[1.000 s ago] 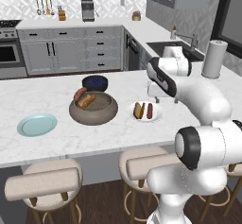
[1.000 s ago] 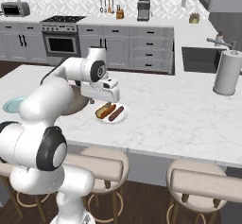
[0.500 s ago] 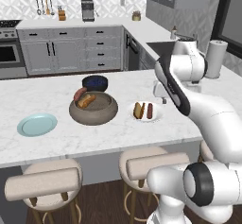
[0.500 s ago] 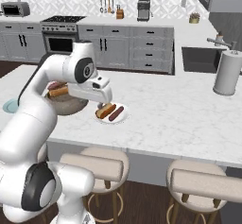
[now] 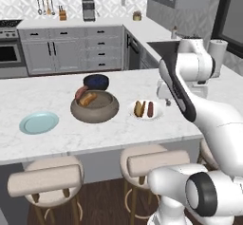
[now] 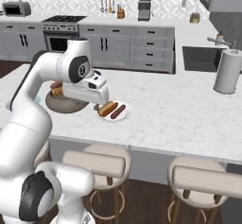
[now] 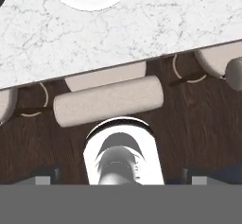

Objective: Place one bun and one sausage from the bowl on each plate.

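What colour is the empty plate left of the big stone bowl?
Pale teal-blue; the plate shows best in the left base view.

The grey-brown stone bowl (image 5: pixel 95 107) sits mid-counter holding a bun (image 5: pixel 88 99) and what looks like a sausage (image 5: pixel 80 93). The white plate (image 5: pixel 145 110) beside it carries one of each; the teal plate (image 5: pixel 39 123) lies bare.

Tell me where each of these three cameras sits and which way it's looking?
Left base view: behind the arm's left, facing the counter with bowl, teal plate, white plate; arm at right.
Right base view: behind its right, same counter; arm at left.
Hand view: on the hand, facing down over the counter edge and stools.
Shared: all show the white plate.
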Robot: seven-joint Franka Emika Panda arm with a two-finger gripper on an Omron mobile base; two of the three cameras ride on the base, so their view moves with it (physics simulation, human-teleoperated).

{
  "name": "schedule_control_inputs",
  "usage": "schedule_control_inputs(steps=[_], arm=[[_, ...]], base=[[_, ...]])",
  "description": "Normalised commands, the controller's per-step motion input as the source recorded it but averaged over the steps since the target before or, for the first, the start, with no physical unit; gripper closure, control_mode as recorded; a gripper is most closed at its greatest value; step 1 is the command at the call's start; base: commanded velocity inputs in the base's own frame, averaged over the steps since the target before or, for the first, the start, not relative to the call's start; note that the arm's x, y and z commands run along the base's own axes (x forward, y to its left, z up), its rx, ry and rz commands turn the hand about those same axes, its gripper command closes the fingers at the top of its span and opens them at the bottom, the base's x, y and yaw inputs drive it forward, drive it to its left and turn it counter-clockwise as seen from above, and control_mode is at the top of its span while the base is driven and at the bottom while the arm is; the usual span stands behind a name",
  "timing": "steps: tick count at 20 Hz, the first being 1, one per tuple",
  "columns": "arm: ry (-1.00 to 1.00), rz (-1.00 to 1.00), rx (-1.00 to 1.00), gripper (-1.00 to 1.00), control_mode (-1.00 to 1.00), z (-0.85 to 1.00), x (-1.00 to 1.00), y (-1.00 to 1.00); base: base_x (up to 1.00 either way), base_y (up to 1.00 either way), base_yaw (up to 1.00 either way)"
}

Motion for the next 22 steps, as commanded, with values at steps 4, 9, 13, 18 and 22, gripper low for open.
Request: schedule_control_inputs(steps=[4,9,13,18,22], arm=[[0.00,0.00,0.00,-1.00,1.00,0.00,0.00,0.00],[0.00,0.00,0.00,-1.00,1.00,0.00,0.00,0.00],[0.00,0.00,0.00,-1.00,1.00,0.00,0.00,0.00],[0.00,0.00,0.00,-1.00,1.00,0.00,0.00,0.00],[0.00,0.00,0.00,-1.00,1.00,0.00,0.00,0.00]], base=[[-0.44,0.96,0.04],[-0.01,1.00,0.03],[0.08,0.99,0.00],[0.41,0.37,0.00],[0.55,-0.05,0.00]])
